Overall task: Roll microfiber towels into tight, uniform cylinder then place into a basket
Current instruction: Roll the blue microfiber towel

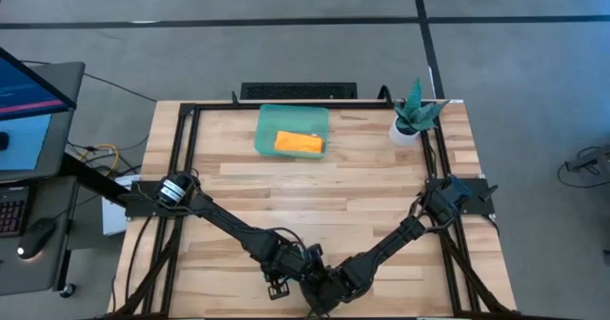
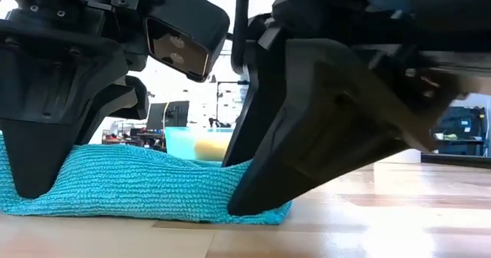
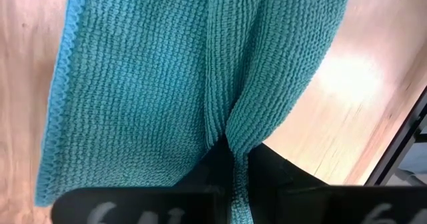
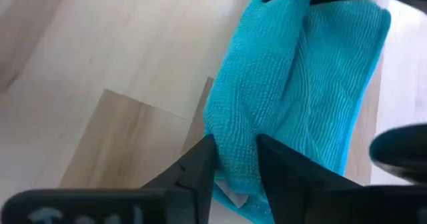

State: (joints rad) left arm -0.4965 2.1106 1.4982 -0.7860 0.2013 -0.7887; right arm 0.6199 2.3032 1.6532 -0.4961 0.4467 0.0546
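Note:
The teal-blue towel (image 2: 138, 185) lies bunched on the table near its front edge. In the high view both arms hide it. My left gripper (image 3: 230, 154) and my right gripper (image 4: 235, 159) are both shut on it, close together at the near middle of the table (image 1: 310, 282). The orange towel (image 1: 299, 144), rolled up, lies in the pale-green basket (image 1: 272, 120) at the far middle. Both also show in the low view, the basket (image 2: 178, 141) and the orange towel (image 2: 211, 148). My left gripper pinches a raised fold of the teal towel (image 3: 232, 127) between its two fingers, coming from above. The cloth gathers into a ridge at the fingers, and the rest of it spreads out on the table. My right gripper pinches a thick, several-layered fold of the teal towel (image 4: 233, 134) between its two fingers, slanting down from above. The fold runs away from the fingers, and the towel's lower side lies on the table (image 2: 253, 212).
A small white pot with a green plant (image 1: 412, 118) stands at the table's far right corner. Bare wood (image 1: 315, 196) lies between the towel and the basket. A black frame (image 1: 186, 139) runs along the table's sides.

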